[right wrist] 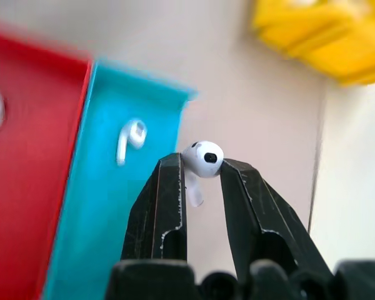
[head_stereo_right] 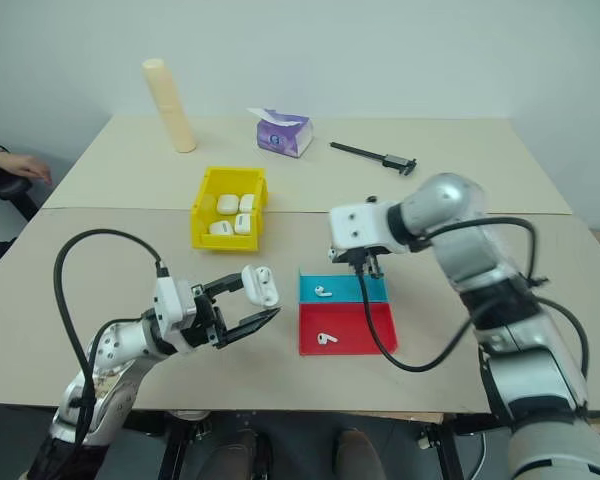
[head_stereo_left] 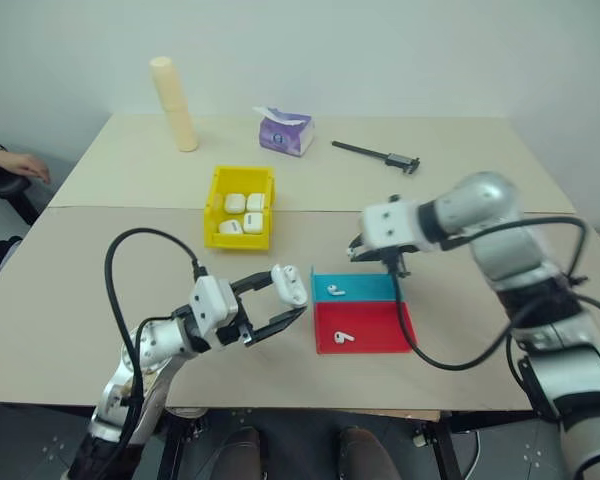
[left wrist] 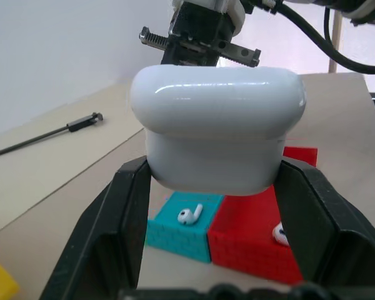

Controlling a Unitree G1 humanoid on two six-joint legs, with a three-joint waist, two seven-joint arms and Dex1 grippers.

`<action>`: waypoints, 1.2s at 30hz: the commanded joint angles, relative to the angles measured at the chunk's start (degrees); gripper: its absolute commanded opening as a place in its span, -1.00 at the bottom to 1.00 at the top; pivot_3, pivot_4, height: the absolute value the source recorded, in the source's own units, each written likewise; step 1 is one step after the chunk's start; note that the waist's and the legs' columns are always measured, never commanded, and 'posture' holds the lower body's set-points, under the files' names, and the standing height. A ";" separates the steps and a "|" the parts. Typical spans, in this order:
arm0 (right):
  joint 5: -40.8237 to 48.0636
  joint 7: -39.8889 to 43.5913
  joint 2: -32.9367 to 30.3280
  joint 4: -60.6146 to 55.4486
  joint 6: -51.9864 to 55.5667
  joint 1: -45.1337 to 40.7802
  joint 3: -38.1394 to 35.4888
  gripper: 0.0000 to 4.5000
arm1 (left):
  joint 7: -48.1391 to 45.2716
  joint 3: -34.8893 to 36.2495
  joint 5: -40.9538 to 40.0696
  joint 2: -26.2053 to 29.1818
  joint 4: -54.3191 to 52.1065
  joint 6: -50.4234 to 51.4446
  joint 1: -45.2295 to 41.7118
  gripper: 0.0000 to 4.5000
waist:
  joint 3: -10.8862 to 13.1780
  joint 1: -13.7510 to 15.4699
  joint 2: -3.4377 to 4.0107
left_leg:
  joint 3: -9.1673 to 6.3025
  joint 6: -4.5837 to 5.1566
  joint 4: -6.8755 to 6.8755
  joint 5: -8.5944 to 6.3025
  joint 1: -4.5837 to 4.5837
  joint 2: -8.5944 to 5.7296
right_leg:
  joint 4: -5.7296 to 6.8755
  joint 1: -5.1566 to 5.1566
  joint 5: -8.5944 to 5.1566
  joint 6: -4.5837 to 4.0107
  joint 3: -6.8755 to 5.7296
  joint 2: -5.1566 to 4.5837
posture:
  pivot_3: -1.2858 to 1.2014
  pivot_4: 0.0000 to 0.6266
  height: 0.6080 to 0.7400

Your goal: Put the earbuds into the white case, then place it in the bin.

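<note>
Left gripper [head_stereo_left: 292, 303], lower centre: fingers clamped on the white case [head_stereo_left: 289, 284], lifted off the table [head_stereo_left: 100, 300], lid open. Right gripper [right wrist: 202, 170], right of centre above the blue-and-red tray [head_stereo_left: 400, 343]: fingertips pinching one earbud [right wrist: 203, 158], stem down between them. Two more earbuds in the tray: one [head_stereo_left: 335, 291] on blue, one [head_stereo_left: 345, 337] on red. Yellow bin [head_stereo_left: 218, 190] centre-left, four white cases [head_stereo_left: 243, 213] inside.
</note>
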 commanded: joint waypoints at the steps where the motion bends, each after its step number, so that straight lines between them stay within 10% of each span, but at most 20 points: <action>1: 14.00 -6.34 2.52 -14.97 13.33 2.86 -13.83 -0.69 | -1.55 0.73 -4.43 -0.39 -1.29 2.41 -2.88 0.21 | 0.00 -0.16 -0.01 | -0.05 0.00 0.00 0.00 0.00 0.01 | 0.00 0.01 0.00 0.00 -0.01 0.01 | 0.03 -0.52 1.00; 12: 60.50 -33.26 18.40 -36.50 34.66 17.76 -33.83 -0.69 | -3.73 -0.96 -10.02 -3.08 -0.34 11.58 -12.91 0.21 | -0.02 -0.87 -0.04 | -0.46 -0.01 -0.02 0.01 0.07 -0.03 | 0.00 0.15 -0.01 0.06 0.03 0.09 | 0.03 -0.52 1.00; 36: 53.61 -31.81 8.65 -35.08 17.58 26.96 -16.46 -0.69 | -2.61 -0.09 -8.33 -2.70 -5.95 11.15 -10.28 0.21 | -0.01 -0.65 -0.05 | -0.53 0.00 0.00 0.01 0.00 -0.06 | -0.14 0.18 -0.05 0.15 0.00 0.08 | 0.03 -0.52 1.00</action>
